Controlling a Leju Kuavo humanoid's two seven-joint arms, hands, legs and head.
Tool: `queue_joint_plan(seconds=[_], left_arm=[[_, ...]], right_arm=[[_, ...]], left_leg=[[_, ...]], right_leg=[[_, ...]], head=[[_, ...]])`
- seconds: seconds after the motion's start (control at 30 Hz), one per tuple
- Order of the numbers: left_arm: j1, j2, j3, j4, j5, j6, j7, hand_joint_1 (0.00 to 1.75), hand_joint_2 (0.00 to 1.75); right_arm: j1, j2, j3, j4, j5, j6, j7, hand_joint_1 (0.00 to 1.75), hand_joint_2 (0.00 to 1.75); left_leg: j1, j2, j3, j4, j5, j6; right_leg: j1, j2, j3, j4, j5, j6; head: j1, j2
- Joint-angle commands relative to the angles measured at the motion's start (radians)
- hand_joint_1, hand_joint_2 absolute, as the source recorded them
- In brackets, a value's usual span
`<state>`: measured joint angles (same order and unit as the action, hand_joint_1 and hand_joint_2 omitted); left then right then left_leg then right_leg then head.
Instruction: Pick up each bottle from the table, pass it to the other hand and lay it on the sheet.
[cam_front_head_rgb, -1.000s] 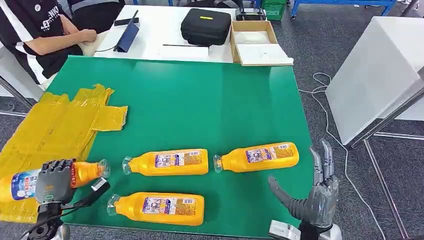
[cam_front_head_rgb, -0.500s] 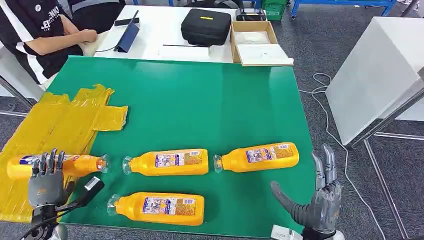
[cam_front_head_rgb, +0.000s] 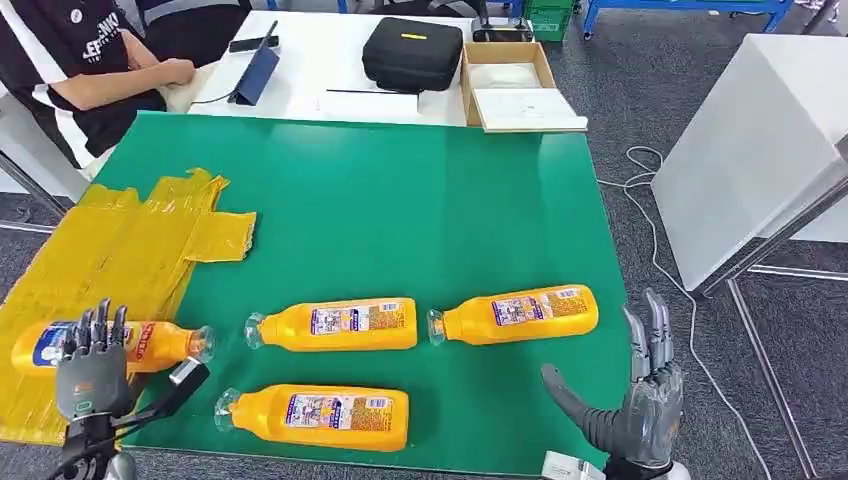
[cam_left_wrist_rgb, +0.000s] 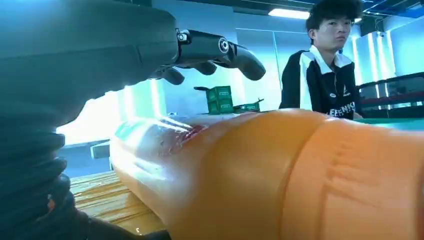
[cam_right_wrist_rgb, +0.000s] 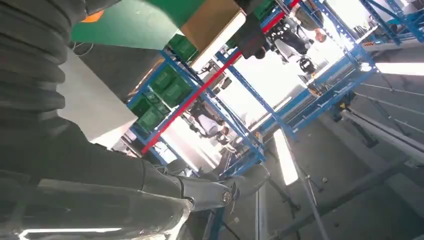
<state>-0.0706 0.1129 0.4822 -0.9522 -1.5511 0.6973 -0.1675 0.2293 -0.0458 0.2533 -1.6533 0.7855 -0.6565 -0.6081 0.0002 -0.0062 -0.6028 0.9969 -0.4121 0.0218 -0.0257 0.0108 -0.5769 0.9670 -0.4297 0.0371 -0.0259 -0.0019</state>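
Observation:
An orange bottle with a blue and white label (cam_front_head_rgb: 160, 343) lies on its side on the yellow sheet (cam_front_head_rgb: 110, 250) at the table's front left, its neck towards the green mat. My left hand (cam_front_head_rgb: 92, 368) hovers over its middle with fingers spread and no grip on it. In the left wrist view the bottle (cam_left_wrist_rgb: 280, 175) looms close beneath the raised fingers (cam_left_wrist_rgb: 220, 50). Three more orange bottles lie on the green table (cam_front_head_rgb: 400, 200): one centre (cam_front_head_rgb: 335, 325), one right (cam_front_head_rgb: 515, 313), one front (cam_front_head_rgb: 315, 416). My right hand (cam_front_head_rgb: 640, 400) stands open at the front right corner, holding nothing.
A person (cam_front_head_rgb: 80, 55) sits at the white table behind, far left, beside a tablet (cam_front_head_rgb: 255, 70), a black case (cam_front_head_rgb: 412, 52) and a cardboard box (cam_front_head_rgb: 515, 85). A white table (cam_front_head_rgb: 760, 130) stands to the right, with a cable (cam_front_head_rgb: 650, 230) on the floor.
My left hand has let go of the bottle it held. The bottle now lies on the yellow sheet and the fingers have opened above it. The right hand has hardly moved.

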Motion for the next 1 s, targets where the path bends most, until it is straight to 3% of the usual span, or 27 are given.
queue_joint_plan(seconds=[0.03, 0.17, 0.4, 0.47, 0.6, 0.83, 1.0], left_arm=[[-0.005, -0.110, 0.082, -0.061, 0.049, 0.001, -0.129, 0.00, 1.75], [-0.023, -0.203, 0.194, -0.136, 0.091, 0.001, -0.341, 0.00, 1.75], [-0.027, -0.215, 0.205, -0.147, 0.097, 0.001, -0.370, 0.00, 1.75], [-0.061, -0.276, 0.312, -0.144, 0.137, 0.001, -0.530, 0.00, 1.75], [0.006, -0.337, 0.175, -0.250, 0.215, 0.001, -0.531, 0.00, 1.75], [0.022, -0.348, 0.144, -0.272, 0.226, 0.001, -0.531, 0.00, 1.75], [0.043, -0.397, 0.002, -0.361, 0.237, 0.001, -0.531, 0.00, 1.75]], right_arm=[[-0.022, -0.022, -0.048, 0.042, 0.041, -0.042, 0.037, 0.00, 1.75], [-0.109, -0.060, -0.027, 0.109, 0.096, -0.042, 0.118, 0.00, 1.75], [-0.118, -0.068, -0.022, 0.116, 0.105, -0.042, 0.133, 0.00, 1.75], [-0.147, -0.112, 0.010, 0.126, 0.165, -0.042, 0.224, 0.00, 1.75], [-0.225, -0.188, 0.057, 0.155, 0.254, 0.006, 0.371, 0.00, 1.75], [-0.230, -0.204, 0.066, 0.148, 0.278, 0.032, 0.408, 0.00, 1.75], [-0.341, -0.310, 0.131, 0.178, 0.325, 0.245, 0.555, 0.00, 1.75]], left_leg=[[0.001, -0.002, 0.003, 0.001, -0.002, -0.002], [0.001, 0.001, 0.002, 0.000, -0.001, -0.001], [0.000, 0.000, 0.002, 0.000, 0.000, -0.001], [0.000, 0.000, 0.002, 0.000, 0.000, -0.001], [-0.001, 0.001, 0.002, 0.001, 0.000, 0.000], [0.000, -0.001, 0.002, 0.001, -0.001, -0.001], [-0.002, 0.000, 0.000, 0.002, 0.000, 0.000]], right_leg=[[0.001, -0.004, 0.005, -0.001, -0.002, -0.004], [0.001, -0.001, 0.003, -0.001, 0.000, -0.003], [0.001, -0.001, 0.003, -0.001, 0.000, -0.002], [0.001, -0.001, 0.003, -0.001, 0.000, -0.002], [0.000, -0.001, 0.003, -0.001, 0.001, -0.001], [0.000, -0.002, 0.004, -0.001, 0.000, -0.002], [-0.001, -0.001, 0.001, 0.000, 0.001, -0.001]], head=[[0.000, 0.000], [0.000, 0.000], [0.000, 0.000], [0.000, 0.000], [0.000, 0.000], [0.001, 0.000], [0.000, 0.000]])
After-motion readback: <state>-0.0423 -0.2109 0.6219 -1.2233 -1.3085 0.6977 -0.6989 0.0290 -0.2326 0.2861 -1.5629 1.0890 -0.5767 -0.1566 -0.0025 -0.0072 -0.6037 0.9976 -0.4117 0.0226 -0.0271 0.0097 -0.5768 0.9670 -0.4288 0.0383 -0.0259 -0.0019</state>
